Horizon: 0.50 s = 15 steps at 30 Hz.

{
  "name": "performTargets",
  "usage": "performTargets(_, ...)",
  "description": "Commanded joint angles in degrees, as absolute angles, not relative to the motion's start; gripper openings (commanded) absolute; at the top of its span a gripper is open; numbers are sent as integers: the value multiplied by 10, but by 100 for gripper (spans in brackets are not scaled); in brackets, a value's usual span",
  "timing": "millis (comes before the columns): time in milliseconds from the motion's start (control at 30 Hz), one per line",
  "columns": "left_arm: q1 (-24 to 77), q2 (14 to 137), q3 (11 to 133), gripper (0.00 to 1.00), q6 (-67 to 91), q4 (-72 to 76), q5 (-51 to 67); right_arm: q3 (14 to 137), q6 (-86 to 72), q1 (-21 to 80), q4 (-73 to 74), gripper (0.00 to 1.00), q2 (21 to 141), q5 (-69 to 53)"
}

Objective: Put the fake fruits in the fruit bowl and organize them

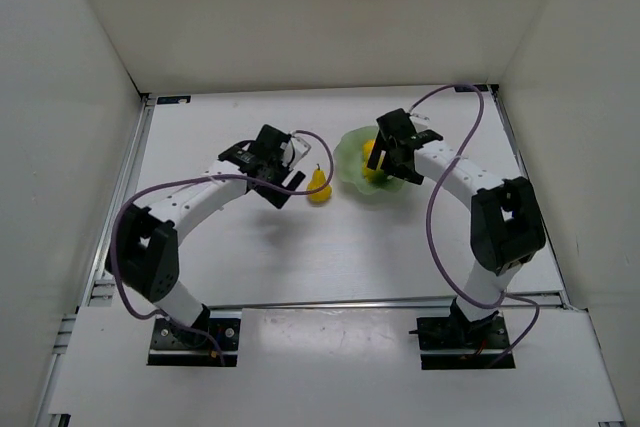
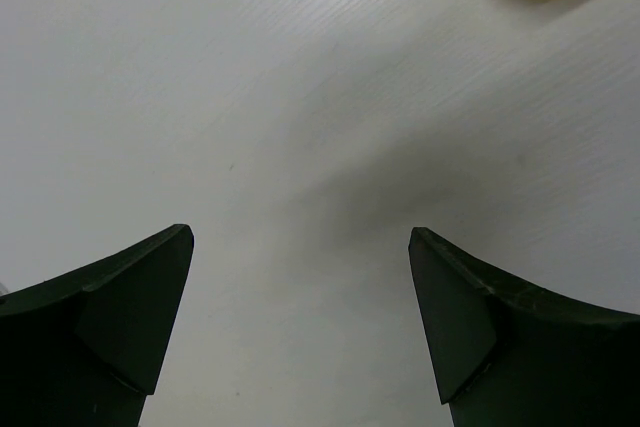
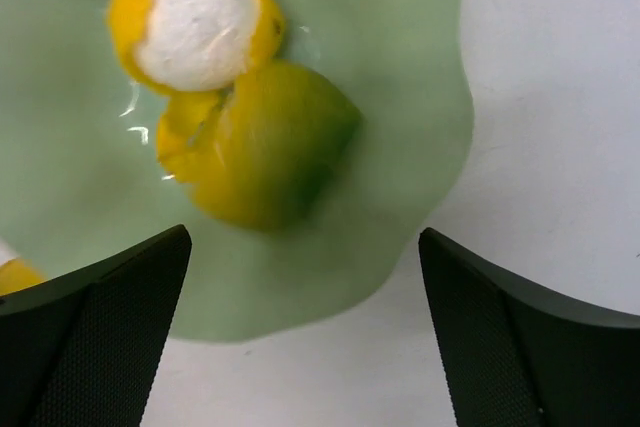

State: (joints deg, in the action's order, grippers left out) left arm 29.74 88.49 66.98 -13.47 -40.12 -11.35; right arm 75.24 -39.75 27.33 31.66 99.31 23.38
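2 fruits [image 3: 275, 142] sit in the bowl [image 3: 400, 47]; the pear [image 1: 319, 187] lies on the table [image 1: 400, 247] just beside it. Left end effector [image 2: 300, 237] and right end effector [image 3: 300, 237] gape empty; the left should straddle the pear's belly squarely.

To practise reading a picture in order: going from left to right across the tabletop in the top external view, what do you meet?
In order: left gripper → yellow pear → fruit bowl. The right gripper overlaps the bowl, so it is left out.
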Motion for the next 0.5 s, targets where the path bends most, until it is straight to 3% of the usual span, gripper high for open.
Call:
performTargets(0, 331, 916, 734, 100, -130, -402, -63, 800, -380, 255, 327, 100, 977, 229)
performTargets(467, 348, 1164, 965, 100, -76, -407, 100, 746, -343, 209, 344, 100, 782, 259)
